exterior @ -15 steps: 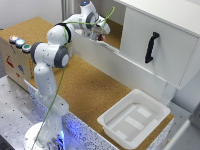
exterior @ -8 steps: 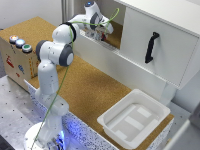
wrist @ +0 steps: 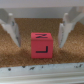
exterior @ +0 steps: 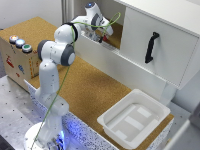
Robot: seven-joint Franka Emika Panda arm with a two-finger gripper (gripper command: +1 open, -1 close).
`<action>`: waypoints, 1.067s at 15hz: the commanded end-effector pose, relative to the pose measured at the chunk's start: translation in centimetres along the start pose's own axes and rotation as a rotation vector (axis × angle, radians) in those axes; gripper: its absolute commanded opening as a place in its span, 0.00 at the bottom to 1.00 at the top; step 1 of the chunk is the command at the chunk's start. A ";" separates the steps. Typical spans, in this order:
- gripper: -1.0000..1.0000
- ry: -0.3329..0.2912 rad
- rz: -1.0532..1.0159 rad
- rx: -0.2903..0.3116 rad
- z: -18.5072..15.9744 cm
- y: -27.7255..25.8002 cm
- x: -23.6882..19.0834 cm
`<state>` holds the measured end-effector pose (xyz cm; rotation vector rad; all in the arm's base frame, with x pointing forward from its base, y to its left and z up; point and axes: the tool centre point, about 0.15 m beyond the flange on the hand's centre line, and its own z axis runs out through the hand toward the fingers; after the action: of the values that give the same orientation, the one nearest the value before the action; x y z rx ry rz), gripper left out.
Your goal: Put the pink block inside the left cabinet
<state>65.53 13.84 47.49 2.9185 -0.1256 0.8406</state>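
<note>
The pink block (wrist: 42, 45) is a small reddish-pink cube with dark marks. It rests on the cork-brown floor (wrist: 20, 52) of the left cabinet in the wrist view. My gripper (wrist: 41, 30) is open and straddles it, with a gap between each finger (wrist: 12, 27) and the block. In the exterior view my gripper (exterior: 102, 36) reaches into the left cabinet (exterior: 116, 42) over its low white front wall. The block is mostly hidden in that view.
A white door with a black handle (exterior: 150, 47) fronts the compartment on the exterior view's right. A white tray (exterior: 134, 119) sits on the cork table nearer the camera. A wooden box with round coloured buttons (exterior: 17, 55) stands at the exterior view's left.
The arm has shifted only slightly and stays reaching into the left cabinet. The pink block has moved with it.
</note>
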 end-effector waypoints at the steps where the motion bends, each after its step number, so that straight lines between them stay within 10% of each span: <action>1: 1.00 0.114 -0.085 -0.041 -3.7 0.0 -5.8; 6: 1.00 0.000 -0.139 -0.070 -6.1 0.3 -13.5; 16: 1.00 0.000 -0.139 -0.070 -6.1 0.3 -13.5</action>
<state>51.30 15.16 46.38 2.8210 0.0439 0.7363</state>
